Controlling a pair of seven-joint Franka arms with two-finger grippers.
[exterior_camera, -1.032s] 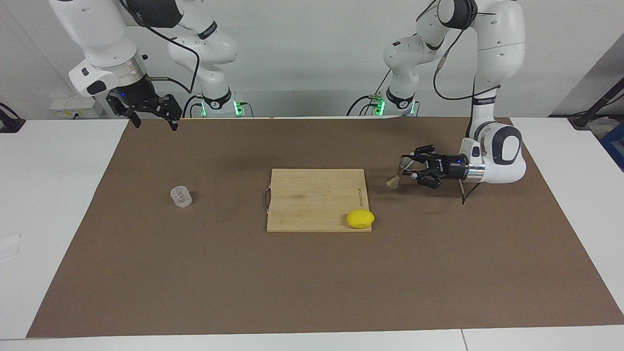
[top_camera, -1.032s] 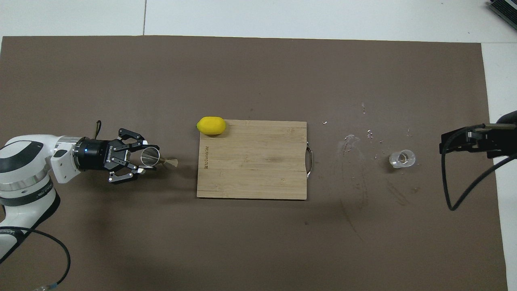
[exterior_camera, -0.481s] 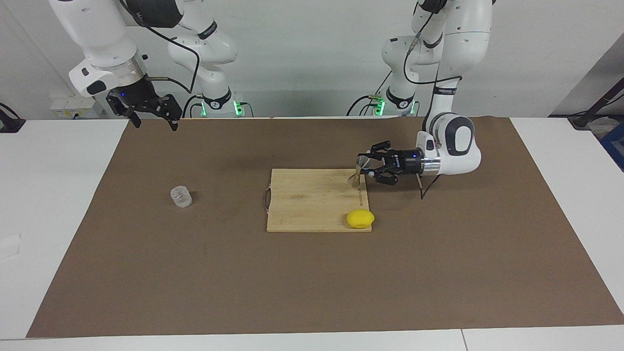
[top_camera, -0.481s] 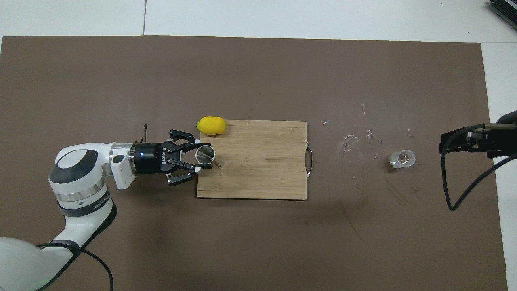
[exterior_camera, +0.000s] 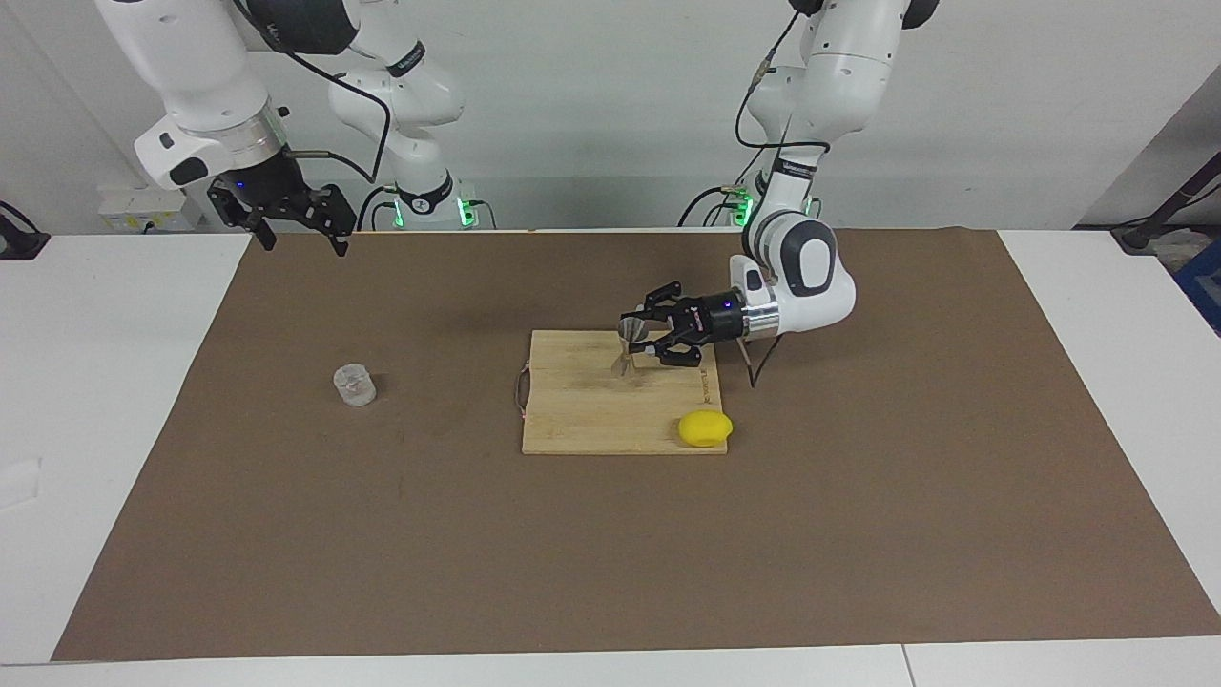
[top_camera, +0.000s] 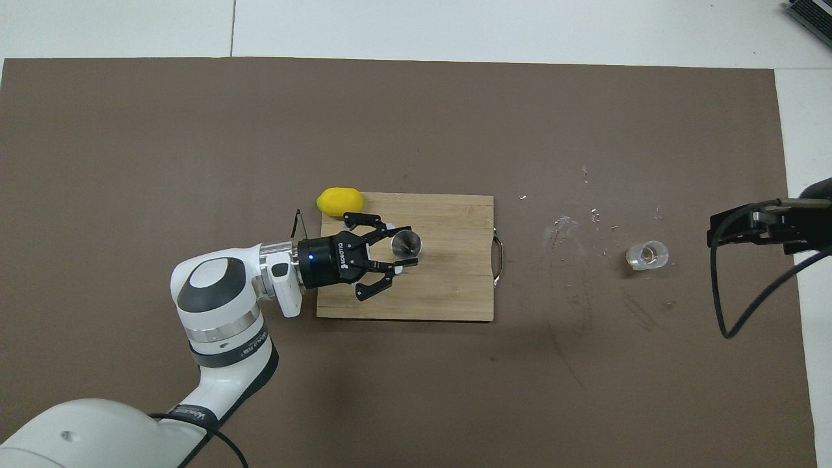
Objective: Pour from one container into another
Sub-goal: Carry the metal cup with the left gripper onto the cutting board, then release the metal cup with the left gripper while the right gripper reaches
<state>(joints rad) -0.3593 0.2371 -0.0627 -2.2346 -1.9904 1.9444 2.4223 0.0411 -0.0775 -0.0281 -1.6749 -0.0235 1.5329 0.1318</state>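
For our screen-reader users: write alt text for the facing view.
The left gripper holds a metal jigger upright over a wooden cutting board with a lemon at its corner. A clear glass cup stands on the brown mat toward the right arm's end, where the right gripper waits open, raised.

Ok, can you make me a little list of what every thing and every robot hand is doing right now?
left gripper: shut on the metal jigger, holding it upright over the wooden cutting board
right gripper: open, holding nothing, waiting in the air at the right arm's end of the table
glass cup: standing on the brown mat, untouched, toward the right arm's end
lemon: on the board's corner farthest from the robots
pouring: not yet begun
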